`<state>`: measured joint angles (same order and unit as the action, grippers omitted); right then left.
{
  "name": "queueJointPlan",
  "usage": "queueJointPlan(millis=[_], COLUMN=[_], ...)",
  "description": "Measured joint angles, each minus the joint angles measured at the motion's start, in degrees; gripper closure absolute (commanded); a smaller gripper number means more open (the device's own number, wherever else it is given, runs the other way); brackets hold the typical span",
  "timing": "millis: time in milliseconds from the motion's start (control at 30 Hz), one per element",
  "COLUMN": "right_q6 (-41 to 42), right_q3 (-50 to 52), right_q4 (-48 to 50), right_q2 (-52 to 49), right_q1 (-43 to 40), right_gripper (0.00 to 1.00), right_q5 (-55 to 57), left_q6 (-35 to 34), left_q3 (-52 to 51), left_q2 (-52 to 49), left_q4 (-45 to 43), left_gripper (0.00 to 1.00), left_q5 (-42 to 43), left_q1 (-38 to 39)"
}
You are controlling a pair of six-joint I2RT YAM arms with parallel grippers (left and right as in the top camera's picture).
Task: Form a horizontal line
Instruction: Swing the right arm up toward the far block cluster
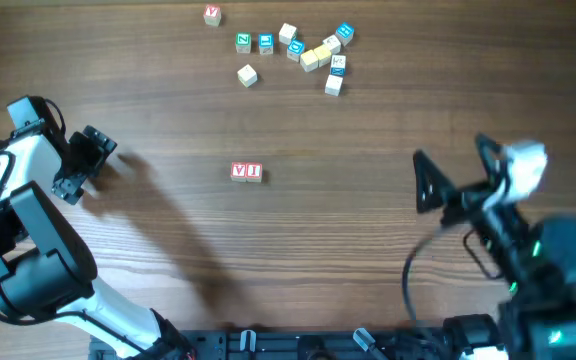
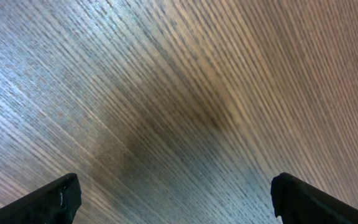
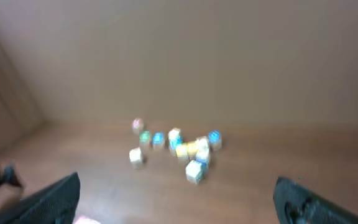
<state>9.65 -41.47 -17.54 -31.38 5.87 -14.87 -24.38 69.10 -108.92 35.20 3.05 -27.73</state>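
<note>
Horizontal line (image 1: 246,172) sits midway between two spread, empty tools: left tool (image 1: 90,165) at the left, right tool (image 1: 421,182) at the right, both well apart from it. It is only two red-lettered cubes, touching, mid-worktop (image 1: 168,100). Farther off, the plain pale cube (image 1: 247,74) stands free of the far cluster (image 1: 313,52). I would take that one first, descending straight. Only overhead shows the pair clearly; the blurred right wrist view shows the cluster, part of the left tool and probably an edge of the pair, and the left wrist shows bare wood.

The brown wood-grain counter (image 1: 318,250) looks smooth with a soft sheen; the two red-lettered wooden cubes (image 1: 246,172) on it look matt.
</note>
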Motion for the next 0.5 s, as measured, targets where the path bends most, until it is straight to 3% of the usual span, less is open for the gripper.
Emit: queueJointPlan(millis=[300, 400, 500], right_q6=[0.6, 0.6, 0.3], right_q3=[-55.6, -68.9, -72.9], right_q4=[-33.5, -42.0, -44.1], right_q2=[-46.1, -58.5, -67.6], right_q1=[0.0, 0.0, 0.0], right_gripper=[0.00, 0.00, 0.01], right_q5=[-5.3, -5.7, -5.9], left_q6=[0.0, 0.0, 0.0], left_q3=[0.0, 0.0, 0.0], left_q2=[0.0, 0.0, 0.0], left_q4=[-0.2, 0.0, 0.0], left_gripper=[0.00, 0.00, 0.00], left_q5=[-0.1, -0.1, -0.1], left_q1=[0.0, 0.0, 0.0])
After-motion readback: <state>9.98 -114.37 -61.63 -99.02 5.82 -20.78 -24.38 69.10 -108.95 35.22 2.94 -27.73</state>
